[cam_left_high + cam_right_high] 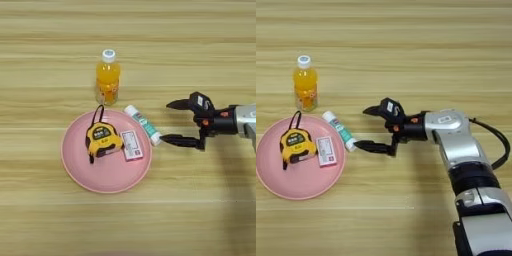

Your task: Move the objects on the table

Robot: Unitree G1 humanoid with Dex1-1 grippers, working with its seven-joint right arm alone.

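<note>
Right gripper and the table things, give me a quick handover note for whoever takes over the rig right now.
Right gripper: open, holding nothing, fingers spread just right of the white tube; the lower fingertip is at the tube's near end.
White tube: lying alongside the pink plate's right rim.
Tape measure: on the plate, next to a small card.
Orange-drink bottle: upright on the table behind the plate.
Done: nothing grasped yet.
Left: probably close on the tube first, then move the rest.
</note>
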